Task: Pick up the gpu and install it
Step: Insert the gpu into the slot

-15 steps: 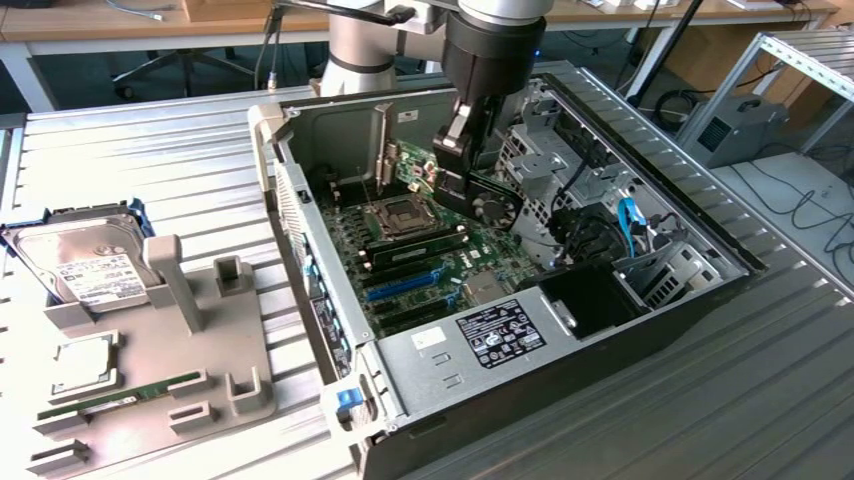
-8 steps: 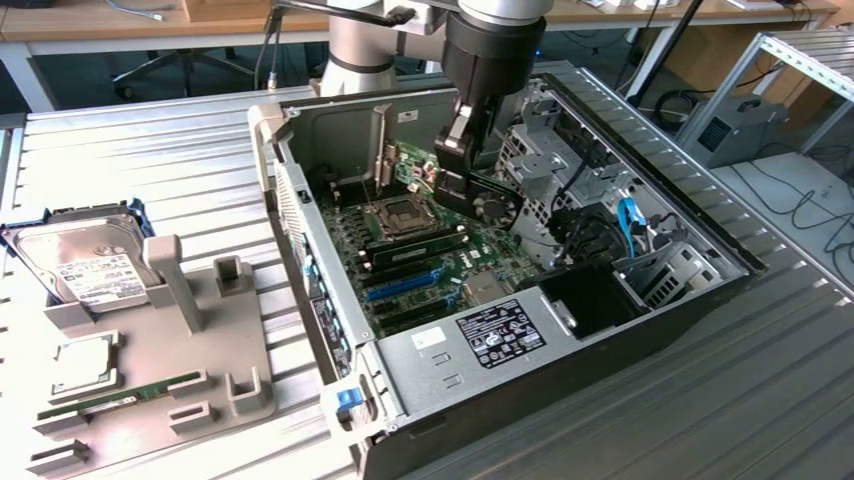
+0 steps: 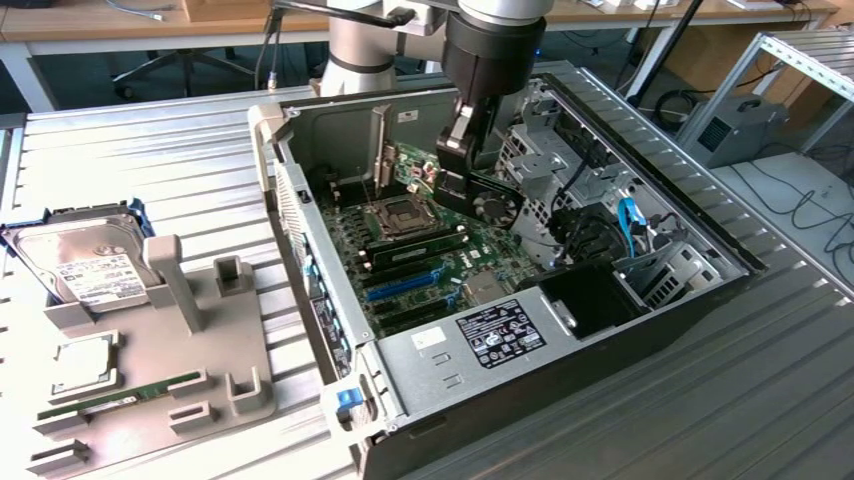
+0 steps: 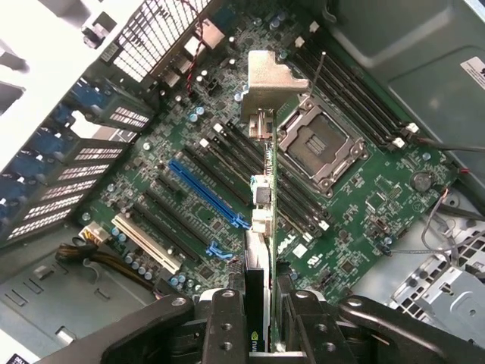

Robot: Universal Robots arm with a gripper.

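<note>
Clenching the gpu (image 4: 264, 220) edge-on, fingers (image 4: 229, 326) hover over motherboard slots (image 4: 208, 193) beside the CPU socket (image 4: 322, 144).

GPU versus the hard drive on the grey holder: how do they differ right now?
The gpu stands on edge over the motherboard, gripped by the hand; the hard drive rests outside the case, untouched. The gpu is a thin card; the hard drive a thicker silver block.

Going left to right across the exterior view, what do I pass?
hard drive in its blue frame → grey post of the parts holder → case's white rear wall → gpu → end effector gripping it → blue cable → grey box beyond the case
</note>
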